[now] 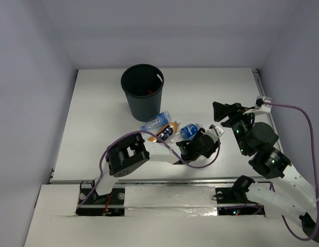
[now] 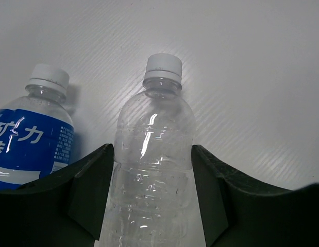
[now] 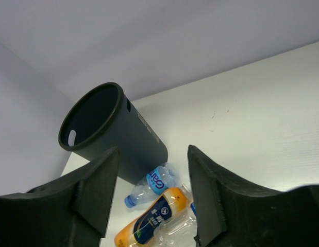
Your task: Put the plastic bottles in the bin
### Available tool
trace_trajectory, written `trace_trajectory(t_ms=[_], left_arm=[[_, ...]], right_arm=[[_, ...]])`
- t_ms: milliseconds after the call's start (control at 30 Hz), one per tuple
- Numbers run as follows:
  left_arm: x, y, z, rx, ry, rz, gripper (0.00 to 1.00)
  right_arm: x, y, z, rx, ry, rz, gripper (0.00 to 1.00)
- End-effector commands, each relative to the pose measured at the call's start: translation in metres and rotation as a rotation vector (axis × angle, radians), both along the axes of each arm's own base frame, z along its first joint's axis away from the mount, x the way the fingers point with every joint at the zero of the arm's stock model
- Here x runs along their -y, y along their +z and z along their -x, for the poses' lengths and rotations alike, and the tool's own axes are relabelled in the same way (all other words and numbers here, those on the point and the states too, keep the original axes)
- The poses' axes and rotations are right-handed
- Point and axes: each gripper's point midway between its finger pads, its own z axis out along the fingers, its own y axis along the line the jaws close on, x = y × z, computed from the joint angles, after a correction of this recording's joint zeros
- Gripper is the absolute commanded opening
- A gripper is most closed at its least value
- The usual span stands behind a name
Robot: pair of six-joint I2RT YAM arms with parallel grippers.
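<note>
- Left gripper (image 2: 152, 154): low over the table (image 1: 97, 128), one finger on each side of a clear bottle (image 2: 154, 128). The pads look to meet its sides. Whether they press it or merely flank it cannot be told.
- Clear bottle: white cap, no label on the part in view. It lies flat at the right end of the bottle cluster, cap pointing away from the wrist, and is not yet lifted.
- Blue-labelled bottle (image 2: 30, 139): white cap, lying just left of the clear bottle and roughly parallel to it.
- Orange-filled bottle (image 3: 151, 218): dark label, lying in the middle of the cluster.
- Blue-capped bottle (image 3: 149, 182): lying at the foot of the bin, on the bin's near side.
- Bin (image 1: 145, 105): round, black and upright at the far centre of the table, to the far left of the cluster. A speck of red shows inside, too small to identify.
- Right gripper (image 3: 154, 149): raised at the right, fingers apart with nothing between them, facing the bin and cluster.
- Step in hand (judged): taking hold of the clear bottle, with three others left on the table.
- Next move (judged): squeeze firmly across the body without buckling the thin plastic. Lift clear of the blue-labelled neighbour, rise above the rim, carry to the far left over the mouth, then release.
</note>
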Motion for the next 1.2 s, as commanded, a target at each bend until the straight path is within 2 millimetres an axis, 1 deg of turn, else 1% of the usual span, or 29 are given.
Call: trace_trajectory(t_ms=[0, 67, 100, 133, 167, 200, 300, 367, 400, 467, 500, 533, 567, 600, 633, 667, 700, 733, 767, 800, 833, 867, 900, 967, 1000, 1033, 1067, 1100, 1167], left_arm=[[0.009, 0.003, 0.005, -0.027, -0.021, 0.026, 0.52], [0.009, 0.006, 0.007, -0.032, -0.029, 0.038, 0.49], [0.009, 0.017, 0.008, -0.024, -0.033, 0.066, 0.44], [0.013, 0.028, 0.009, -0.018, -0.045, 0.110, 0.41], [0.010, 0.037, 0.011, -0.017, -0.049, 0.134, 0.37], [0.010, 0.044, 0.012, -0.014, -0.053, 0.153, 0.36], [0.009, 0.064, 0.014, -0.002, -0.058, 0.205, 0.30], [0.007, 0.074, 0.015, 0.000, -0.060, 0.226, 0.30], [0.006, 0.089, 0.016, 0.004, -0.060, 0.257, 0.30], [0.002, 0.105, 0.019, 0.008, -0.068, 0.300, 0.30], [-0.003, 0.131, 0.021, 0.026, -0.072, 0.352, 0.30], [-0.005, 0.146, 0.022, 0.038, -0.073, 0.388, 0.30], [-0.012, 0.154, 0.023, 0.048, -0.071, 0.404, 0.30], [-0.020, 0.183, 0.025, 0.074, -0.069, 0.462, 0.30], [-0.027, 0.195, 0.023, 0.098, -0.057, 0.482, 0.30], [-0.038, 0.221, 0.025, 0.128, -0.051, 0.535, 0.30], [-0.049, 0.233, 0.018, 0.149, -0.024, 0.556, 0.30], [-0.061, 0.247, 0.008, 0.176, 0.016, 0.587, 0.30], [-0.070, 0.259, 0.004, 0.195, 0.032, 0.611, 0.30], [-0.087, 0.279, -0.001, 0.220, 0.057, 0.656, 0.30], [-0.099, 0.290, -0.009, 0.243, 0.094, 0.687, 0.30], [-0.116, 0.298, -0.027, 0.271, 0.147, 0.701, 0.30], [-0.131, 0.315, -0.035, 0.293, 0.176, 0.740, 0.30], [-0.155, 0.332, -0.057, 0.339, 0.240, 0.780, 0.30], [-0.178, 0.345, -0.079, 0.371, 0.302, 0.807, 0.31], [-0.188, 0.352, -0.089, 0.389, 0.316, 0.816, 0.30], [-0.200, 0.366, -0.100, 0.420, 0.351, 0.835, 0.31], [-0.221, 0.370, -0.120, 0.458, 0.419, 0.831, 0.31], [-0.243, 0.380, -0.141, 0.486, 0.480, 0.839, 0.31]], right_arm=[[0.004, 0.015, 0.004, 0.037, -0.002, -0.046, 0.65], [0.005, 0.016, 0.007, 0.037, 0.009, -0.051, 0.70], [0.005, 0.021, 0.009, 0.044, 0.017, -0.060, 0.75], [0.007, 0.025, 0.014, 0.058, 0.029, -0.074, 0.76], [0.009, 0.028, 0.016, 0.067, 0.033, -0.081, 0.78], [0.011, 0.031, 0.018, 0.074, 0.033, -0.090, 0.80], [0.017, 0.039, 0.025, 0.096, 0.037, -0.108, 0.81], [0.018, 0.042, 0.028, 0.100, 0.043, -0.110, 0.81], [0.020, 0.042, 0.029, 0.098, 0.040, -0.107, 0.81], [0.026, 0.041, 0.030, 0.090, 0.013, -0.109, 0.81], [0.030, 0.041, 0.031, 0.090, 0.003, -0.113, 0.81], [0.036, 0.042, 0.031, 0.089, -0.022, -0.119, 0.80], [0.038, 0.040, 0.032, 0.086, -0.030, -0.120, 0.80], [0.041, 0.040, 0.033, 0.090, -0.036, -0.129, 0.78], [0.044, 0.042, 0.037, 0.100, -0.038, -0.143, 0.72], [0.045, 0.042, 0.037, 0.103, -0.039, -0.148, 0.66], [0.046, 0.042, 0.039, 0.107, -0.034, -0.155, 0.55], [0.046, 0.044, 0.041, 0.113, -0.027, -0.166, 0.51], [0.046, 0.044, 0.041, 0.116, -0.024, -0.170, 0.49], [0.044, 0.042, 0.040, 0.112, -0.021, -0.167, 0.47], [0.043, 0.040, 0.040, 0.110, -0.021, -0.165, 0.47], [0.039, 0.038, 0.038, 0.103, -0.009, -0.153, 0.46], [0.036, 0.034, 0.036, 0.093, -0.002, -0.144, 0.46], [0.026, 0.026, 0.031, 0.070, 0.017, -0.123, 0.46], [0.023, 0.022, 0.029, 0.059, 0.023, -0.114, 0.45], [0.019, 0.016, 0.026, 0.045, 0.028, -0.109, 0.46], [0.017, 0.011, 0.025, 0.029, 0.031, -0.101, 0.46], [0.013, 0.006, 0.022, 0.011, 0.031, -0.093, 0.49], [0.006, -0.008, 0.018, -0.014, 0.046, -0.073, 0.52]])
